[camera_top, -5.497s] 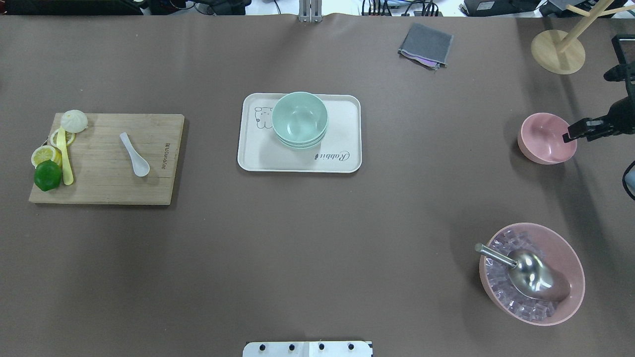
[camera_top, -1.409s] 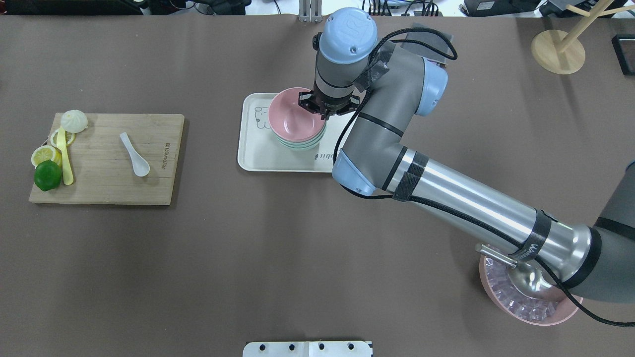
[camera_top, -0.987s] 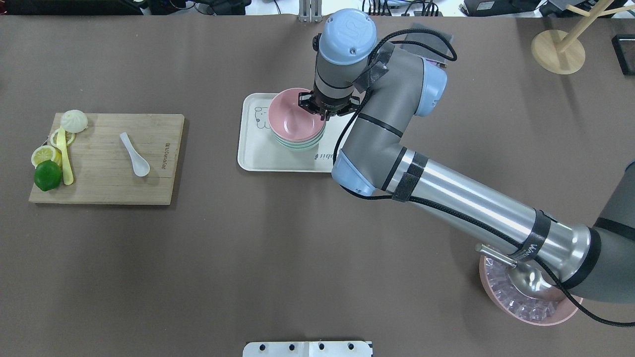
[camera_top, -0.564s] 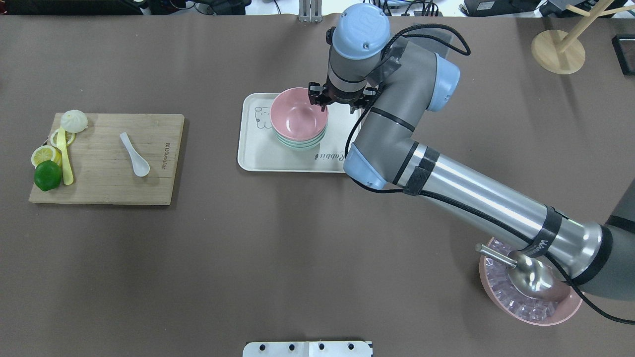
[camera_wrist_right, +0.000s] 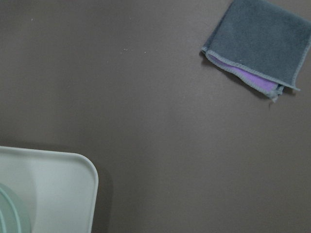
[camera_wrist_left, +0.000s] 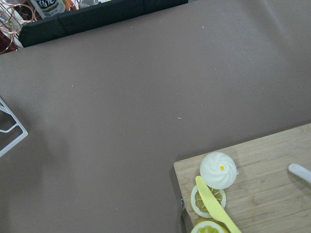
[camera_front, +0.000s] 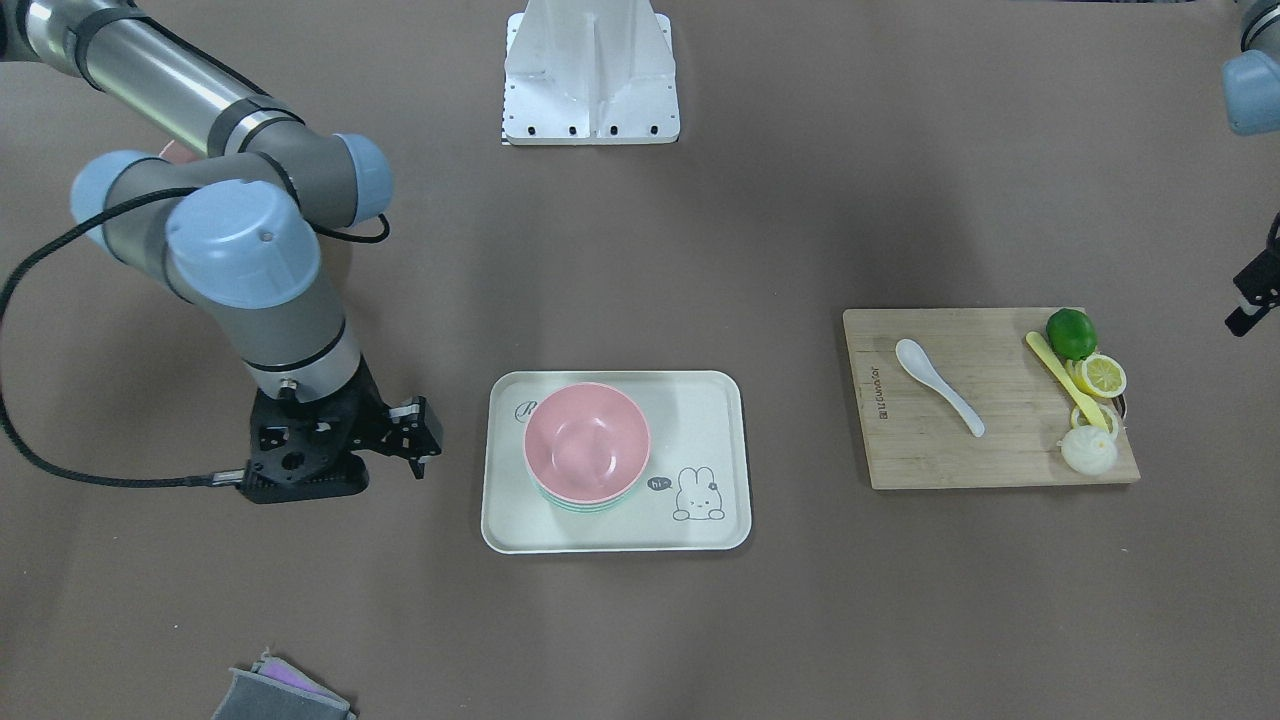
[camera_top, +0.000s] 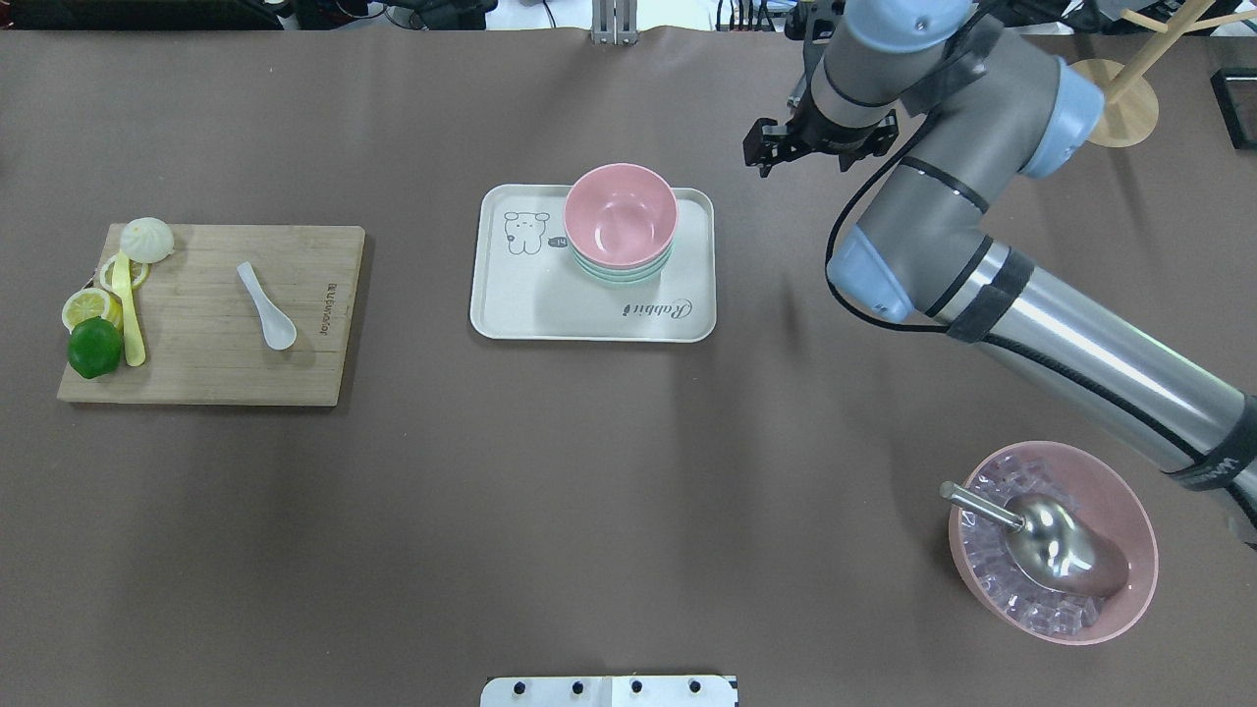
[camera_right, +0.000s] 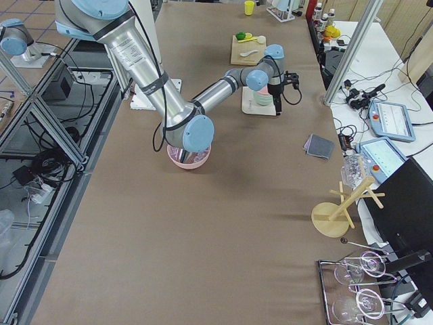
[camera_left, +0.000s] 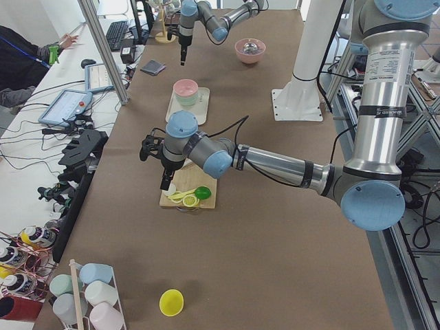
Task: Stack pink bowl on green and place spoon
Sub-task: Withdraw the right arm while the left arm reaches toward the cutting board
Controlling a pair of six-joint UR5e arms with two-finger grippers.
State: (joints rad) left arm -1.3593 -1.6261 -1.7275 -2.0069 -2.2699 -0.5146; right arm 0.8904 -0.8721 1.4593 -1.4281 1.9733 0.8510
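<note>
On the tray (camera_top: 511,316), toward its edge on the robot's right, the pink bowl (camera_top: 621,206) sat upright, nested in the green bowls (camera_top: 622,279), whose rims showed just beneath it. And the spoon (camera_top: 266,305)? Well off to the robot's left of the tray, lying flat on the cutting board (camera_top: 295,378), untouched, bowl end nearer the robot.

Over on the tray's other side, the right gripper (camera_front: 420,440) hung clear of the tray above bare worktop (camera_top: 589,511), fingers spread, holding nothing. Its wrist camera caught only a tray corner, part of the green bowls and the grey cloth (camera_wrist_right: 257,46) beyond.

Past the board's end farthest from the tray, the left gripper (camera_front: 1250,300) hovered near the bun (camera_wrist_left: 218,170), lemon slices (camera_top: 86,307), yellow knife (camera_top: 128,319) and lime (camera_top: 94,347); I could not tell whether its fingers were apart or together.

Far to the robot's right of the tray, nearer the robot, stood a large pink bowl (camera_top: 1134,520) of ice cubes with a metal scoop (camera_top: 1051,545) resting in it.
</note>
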